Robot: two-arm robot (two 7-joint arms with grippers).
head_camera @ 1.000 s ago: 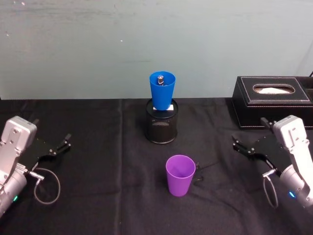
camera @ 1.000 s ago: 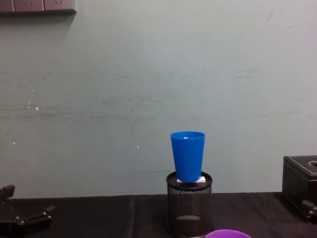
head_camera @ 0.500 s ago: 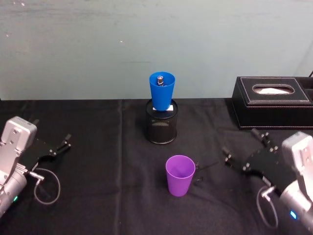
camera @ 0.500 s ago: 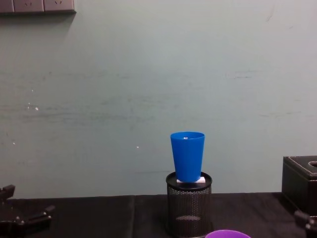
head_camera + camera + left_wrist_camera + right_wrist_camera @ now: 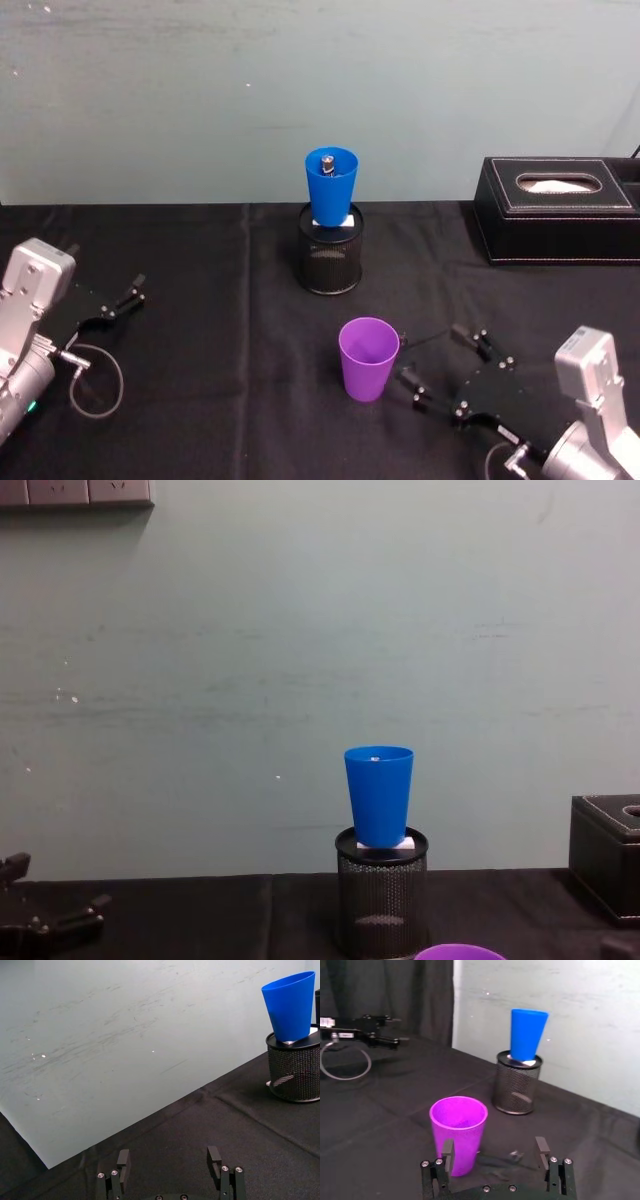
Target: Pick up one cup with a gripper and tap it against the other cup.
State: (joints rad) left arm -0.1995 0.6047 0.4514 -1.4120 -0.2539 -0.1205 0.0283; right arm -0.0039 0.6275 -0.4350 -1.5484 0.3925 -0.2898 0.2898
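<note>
We face a pale green wall [image 5: 250, 630] (scuffed and streaked), with socket plates [image 5: 75, 491] high at its left; before us, a table [image 5: 200, 320] under black cloth.

A: Location type?
B: Indoor robot test bench, office-like setting.
A: Evidence?
B: Table [image 5: 180, 260] draped in black cloth; plain pale-green wall [image 5: 300, 630] with socket plates [image 5: 75, 490]; mesh pen holder [image 5: 330, 265]; black stitched tissue box [image 5: 555, 225].
</note>
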